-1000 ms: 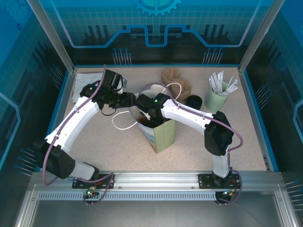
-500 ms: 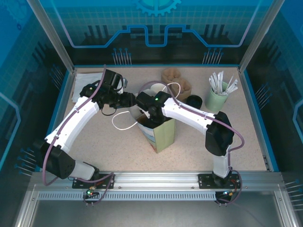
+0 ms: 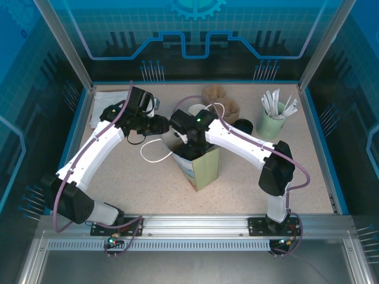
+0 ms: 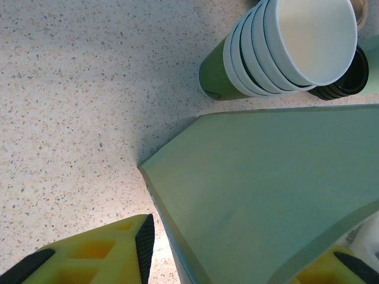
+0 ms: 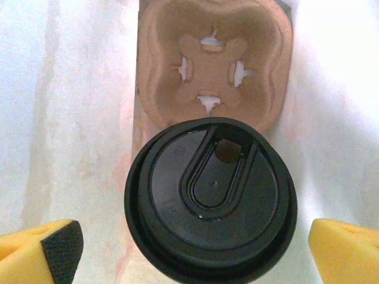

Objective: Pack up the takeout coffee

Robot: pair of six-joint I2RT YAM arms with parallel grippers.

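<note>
The takeout coffee [image 5: 210, 198] shows its black lid from above, standing inside the pale green paper bag [image 3: 204, 168] on a brown cup carrier [image 5: 213, 59]. My right gripper [image 5: 194, 239] hangs over it, open. Its yellow fingers [image 5: 44, 248] stand wide to either side and clear of the lid. From above, the right gripper [image 3: 185, 137] sits over the bag's mouth and hides the cup. My left gripper [image 3: 164, 126] is at the bag's upper left edge. In the left wrist view the left gripper [image 4: 243, 251] straddles the bag's wall [image 4: 266, 195], with a gap at the left pad [image 4: 145, 242].
A stack of green cups with white insides [image 4: 284, 47] stands just behind the bag, with black lids [image 3: 241, 125] beside it. A pale green cup of white sticks [image 3: 272, 121] is at the back right and brown carriers [image 3: 219, 97] at the back. White paper [image 3: 109, 100] lies back left.
The right arm's wrist has shifted slightly back and to the right over the bag's mouth. The left arm and the bag have stayed put.
</note>
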